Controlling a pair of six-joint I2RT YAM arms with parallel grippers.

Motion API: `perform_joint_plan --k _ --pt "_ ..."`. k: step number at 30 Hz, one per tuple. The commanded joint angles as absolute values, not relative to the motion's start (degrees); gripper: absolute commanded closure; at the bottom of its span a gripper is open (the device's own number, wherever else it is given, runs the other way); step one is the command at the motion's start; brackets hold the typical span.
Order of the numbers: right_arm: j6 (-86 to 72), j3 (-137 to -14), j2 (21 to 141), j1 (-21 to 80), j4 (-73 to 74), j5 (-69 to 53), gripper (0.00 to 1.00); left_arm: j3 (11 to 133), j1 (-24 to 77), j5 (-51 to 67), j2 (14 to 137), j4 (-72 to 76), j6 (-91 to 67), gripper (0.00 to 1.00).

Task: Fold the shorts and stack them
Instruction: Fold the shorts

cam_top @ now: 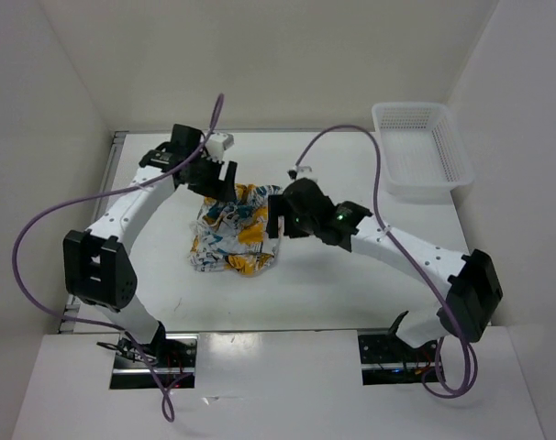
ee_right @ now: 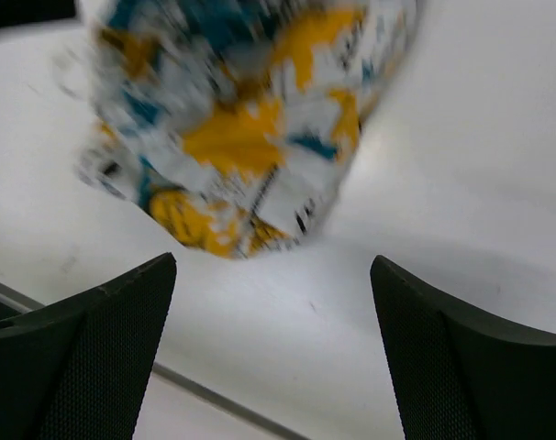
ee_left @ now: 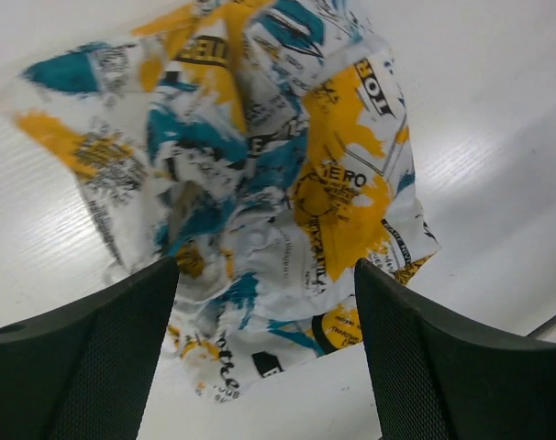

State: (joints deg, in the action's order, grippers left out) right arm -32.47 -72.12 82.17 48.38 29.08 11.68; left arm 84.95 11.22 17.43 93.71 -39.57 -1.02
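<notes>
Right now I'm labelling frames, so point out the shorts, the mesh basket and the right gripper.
shorts (cam_top: 232, 240): top view, middle of crumpled fabric.
mesh basket (cam_top: 420, 147): top view, bare floor.
right gripper (ee_right: 273, 261): right wrist view, midway between fingertips.

One pair of shorts (cam_top: 230, 240), one basket (cam_top: 423, 156), one table (cam_top: 342, 289), and two grippers: left gripper (cam_top: 216, 181), right gripper (cam_top: 276, 222).
</notes>
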Motion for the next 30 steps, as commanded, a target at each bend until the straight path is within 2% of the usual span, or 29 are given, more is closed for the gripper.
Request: perform_joint_plan --k 1,9,13,14,17,20,21,22,23,27,30 --pt "-39.46 -62.86 83.23 50.54 25.68 11.00 0.09 82.45 14.49 15.39 96.84 -38.16 0.00 0.15" --pt "-42.88 -56.07 86.20 50.54 14.69 4.92 0.07 80.33 21.62 4.76 102.91 -31.83 0.00 0.14" --pt "-42.89 -57.56 91.49 50.54 12.92 2.91 0.07 80.33 21.62 -1.48 106.61 -29.19 0.00 0.21" --pt "-42.89 -57.57 92.45 50.54 12.31 2.90 0.08 80.94 21.62 -2.28 107.13 -28.40 0.00 0.29" --pt "-43.42 -59.06 95.88 50.54 12.83 4.48 0.13 80.95 21.62 -4.22 108.37 -27.60 0.00 0.47" --pt "-43.42 -60.47 99.05 50.54 13.45 5.01 0.14 80.95 21.62 -6.41 110.39 -27.07 0.00 0.70" --pt "-44.03 -60.99 99.57 50.54 13.45 5.01 0.14 80.95 21.62 -6.42 110.39 -27.07 0.00 0.70" --pt "-44.03 -61.00 100.10 50.54 11.88 4.49 0.18 81.56 21.62 -6.42 110.39 -27.07 0.00 0.78" --pt "-44.73 -61.00 100.80 50.54 11.00 4.48 0.20 81.56 21.62 -5.89 109.69 -27.94 0.00 0.81" --pt "-45.88 -62.13 102.39 50.54 8.79 4.30 0.31 82.09 21.62 -4.04 107.59 -29.26 0.00 0.84" --pt "-47.45 -62.14 103.62 50.01 8.79 4.83 0.65 84.11 19.78 -3.52 107.58 -30.49 0.00 0.90"
